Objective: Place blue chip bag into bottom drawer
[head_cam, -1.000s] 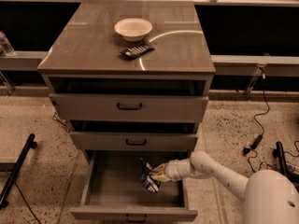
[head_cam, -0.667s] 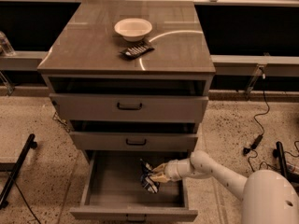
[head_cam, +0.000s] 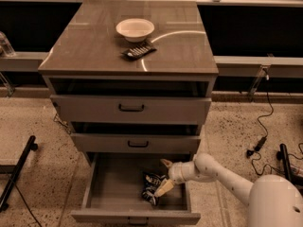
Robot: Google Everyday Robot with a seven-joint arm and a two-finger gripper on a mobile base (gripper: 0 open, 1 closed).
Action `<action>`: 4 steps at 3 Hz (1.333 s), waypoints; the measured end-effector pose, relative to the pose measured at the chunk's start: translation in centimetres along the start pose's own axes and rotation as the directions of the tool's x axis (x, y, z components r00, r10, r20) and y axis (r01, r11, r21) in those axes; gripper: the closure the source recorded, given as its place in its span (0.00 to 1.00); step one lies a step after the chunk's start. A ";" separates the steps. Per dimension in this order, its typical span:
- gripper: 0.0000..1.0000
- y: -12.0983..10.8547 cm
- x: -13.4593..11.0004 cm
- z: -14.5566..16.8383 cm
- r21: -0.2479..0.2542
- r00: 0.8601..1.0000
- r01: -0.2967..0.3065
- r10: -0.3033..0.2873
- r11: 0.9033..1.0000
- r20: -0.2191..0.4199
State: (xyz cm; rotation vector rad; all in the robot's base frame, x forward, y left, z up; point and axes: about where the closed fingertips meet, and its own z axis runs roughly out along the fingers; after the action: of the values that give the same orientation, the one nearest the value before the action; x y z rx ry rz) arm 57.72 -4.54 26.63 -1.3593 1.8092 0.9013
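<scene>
The blue chip bag, dark blue and crumpled with white lettering, lies on the grey floor of the bottom drawer, toward its right side. The bottom drawer is pulled far out of the grey cabinet. My gripper reaches into the drawer from the right, just right of the bag. Its fingers are spread apart: one fingertip stands above the bag, and the other rests against the bag's right edge. The gripper holds nothing.
The two upper drawers are each pulled out slightly. A white bowl and a flat dark striped object sit on the cabinet top. My white arm comes in from the lower right. Cables lie on the floor at right, and a black bar at left.
The gripper's fingers have spread apart and let go of the bag, which has settled on the drawer floor. The arm has barely moved.
</scene>
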 end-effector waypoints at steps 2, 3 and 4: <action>0.01 -0.6 1.0 -4.7 0.066 0.999 -0.016 0.018 0.998 -0.027; 0.01 -0.8 1.9 -8.0 0.092 0.996 -0.021 0.029 0.996 -0.084; 0.02 -0.6 2.6 -12.7 0.101 0.990 -0.006 0.020 0.995 -0.136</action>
State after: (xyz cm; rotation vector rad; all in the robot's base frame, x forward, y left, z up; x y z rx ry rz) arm 56.25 -16.63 30.99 -1.3762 1.9422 0.7289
